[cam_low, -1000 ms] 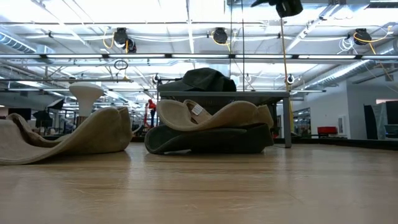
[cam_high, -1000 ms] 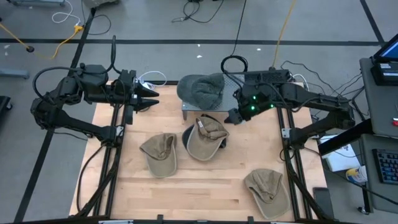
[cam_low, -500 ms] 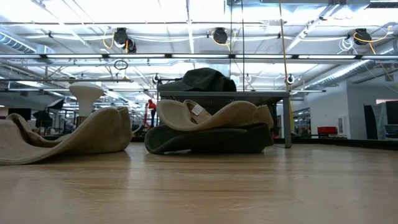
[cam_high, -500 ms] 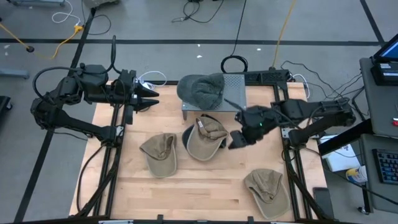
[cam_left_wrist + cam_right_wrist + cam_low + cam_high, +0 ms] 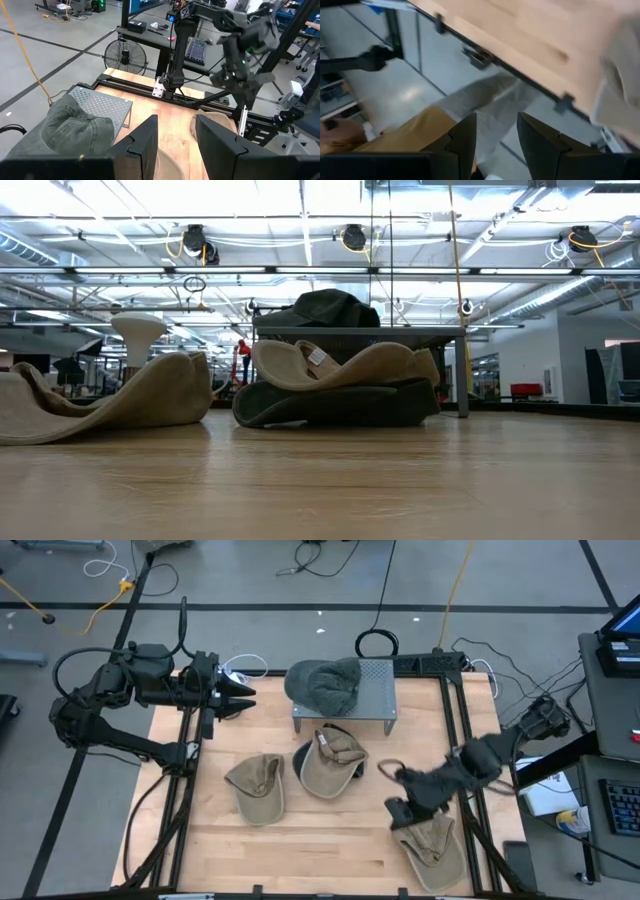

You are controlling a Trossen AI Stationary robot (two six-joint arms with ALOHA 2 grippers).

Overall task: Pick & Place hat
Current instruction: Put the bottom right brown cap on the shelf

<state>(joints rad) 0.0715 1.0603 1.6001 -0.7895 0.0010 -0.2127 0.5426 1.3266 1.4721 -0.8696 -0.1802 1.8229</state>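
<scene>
Right gripper (image 5: 397, 808) has swung from beside the metal stand (image 5: 374, 692) to the tan hat (image 5: 430, 849) at the table's near right corner.
Its fingers stand apart, empty, well above that hat's far edge. Left gripper (image 5: 243, 697) waits at the far left, fingers parted. Grey hat (image 5: 325, 685) lies on the stand.

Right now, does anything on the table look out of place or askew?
One oddity: a tan hat lies upside down on a dark hat, askew in front of the metal stand. The right pincer is open beside the hat near the table's front right.
</scene>
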